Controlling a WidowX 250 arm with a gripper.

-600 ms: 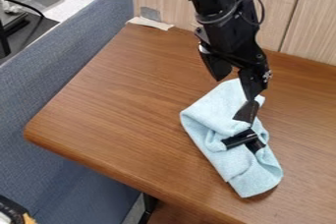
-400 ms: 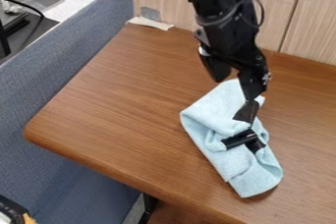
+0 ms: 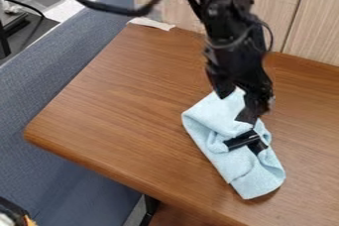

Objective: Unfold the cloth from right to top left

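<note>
My claw [image 3: 236, 105] hangs, jaws apart, at the far end of the rumpled blue cloth [image 3: 255, 178] on the wooden table [image 3: 126, 106], a black thing [image 3: 242, 141] lying nearer among its folds

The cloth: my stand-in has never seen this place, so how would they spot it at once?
Find the brown wooden table, then follow the black robot arm down to it. There lies the cloth, a light blue, folded bundle, longer than it is wide. Its pale colour and soft, rumpled folds set it apart from the darker blue panel left of the table.
</note>
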